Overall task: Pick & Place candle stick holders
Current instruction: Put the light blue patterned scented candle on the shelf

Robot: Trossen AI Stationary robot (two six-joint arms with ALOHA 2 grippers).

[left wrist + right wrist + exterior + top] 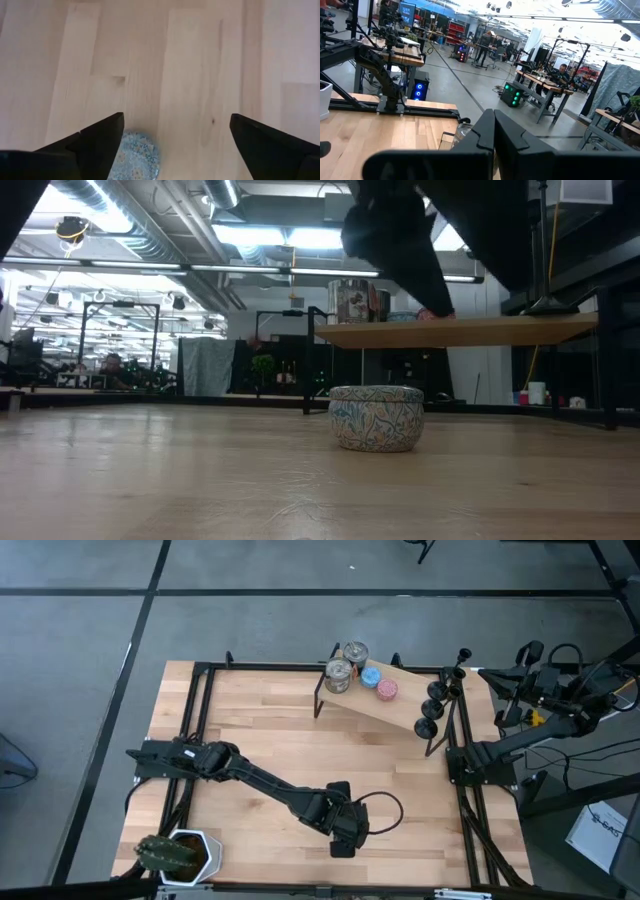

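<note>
Three black candle stick holders (pixel 440 692) stand in a row on the right end of a raised wooden shelf (pixel 395 705) at the table's far right. My left gripper (pixel 345 835) hangs open over the table's near middle, pointing down, well away from them. Below it a small round patterned tin (pixel 376 417) stands on the table; in the left wrist view the tin (pixel 136 156) shows beside one finger, untouched. My right gripper (pixel 497 680) waits shut and empty beyond the table's right edge, near the holders; its fingers (pixel 485 132) show closed together.
Two shiny metal cans (pixel 345 665) and a blue and a pink disc (pixel 378 683) sit on the shelf's left part. A potted plant (pixel 178 855) stands at the near left corner. Bare wood (pixel 260 720) lies between the shelf and my left arm.
</note>
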